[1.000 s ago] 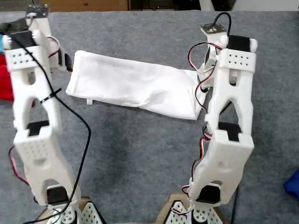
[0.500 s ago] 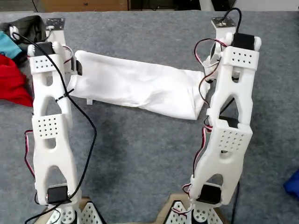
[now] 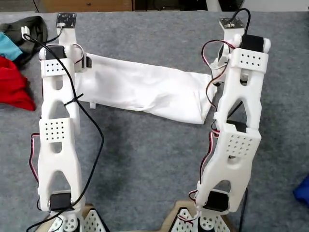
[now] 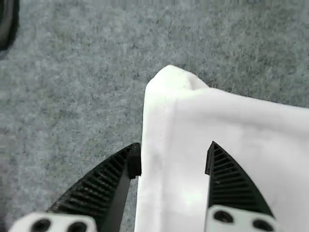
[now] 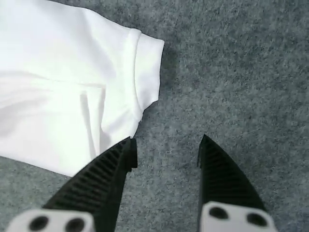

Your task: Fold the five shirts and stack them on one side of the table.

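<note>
Shirt (image 3: 145, 89), white and folded into a long band, lies across the grey mat (image 3: 145, 159) in my high view, one end by my left arm (image 3: 55, 130), the other by my right arm (image 3: 239, 135), with a red cloth (image 3: 14, 89) well apart on the left. My left wrist view has the left claw (image 4: 175, 145) spread apart, straddling the shirt's hemmed corner. My right wrist view has the right claw (image 5: 167, 139) spread too, over bare mat just beside the shirt's cuffed end.

White shirt (image 3: 145, 92) folded into a long band, lying flat, slightly slanted, red shirt (image 3: 14, 89) crumpled well apart
</note>
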You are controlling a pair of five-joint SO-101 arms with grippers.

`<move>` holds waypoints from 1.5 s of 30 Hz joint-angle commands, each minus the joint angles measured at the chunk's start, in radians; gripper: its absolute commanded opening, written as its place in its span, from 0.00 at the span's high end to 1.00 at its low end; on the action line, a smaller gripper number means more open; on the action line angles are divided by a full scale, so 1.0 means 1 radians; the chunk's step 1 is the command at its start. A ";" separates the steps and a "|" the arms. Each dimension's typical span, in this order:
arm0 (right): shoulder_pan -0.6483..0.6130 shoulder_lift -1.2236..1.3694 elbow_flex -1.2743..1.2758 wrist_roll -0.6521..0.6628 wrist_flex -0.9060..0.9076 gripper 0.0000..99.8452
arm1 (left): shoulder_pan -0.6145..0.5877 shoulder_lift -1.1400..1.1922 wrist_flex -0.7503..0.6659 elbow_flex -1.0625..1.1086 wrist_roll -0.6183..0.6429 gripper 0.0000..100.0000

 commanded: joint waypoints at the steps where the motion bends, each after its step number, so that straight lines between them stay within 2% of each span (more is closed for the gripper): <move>1: 0.013 -0.002 -0.050 0.000 -0.012 0.78 | -0.025 -0.016 -0.020 0.015 -0.006 0.77; 10: 0.012 -0.002 -0.044 0.000 -0.012 0.78 | -0.061 -0.016 -0.037 0.092 -0.006 0.77; 19: 0.010 -0.002 -0.042 0.000 -0.012 0.78 | -0.049 -0.016 -0.075 0.158 -0.006 0.78; 21: 0.010 -0.002 -0.042 0.000 -0.012 0.78 | -0.048 -0.016 -0.055 0.157 -0.011 0.78; 28: 0.012 -0.002 -0.042 0.000 -0.012 0.78 | -0.018 -0.022 0.040 0.150 -0.141 0.78; 37: 0.012 -0.002 -0.042 0.002 -0.012 0.78 | -0.017 -0.027 0.250 0.150 -0.138 0.78; 43: 0.012 -0.002 -0.042 0.002 -0.012 0.78 | -0.020 -0.027 0.264 0.150 -0.081 0.78; 45: 0.012 -0.002 -0.042 0.002 -0.012 0.78 | -0.015 -0.027 0.264 0.150 -0.081 0.82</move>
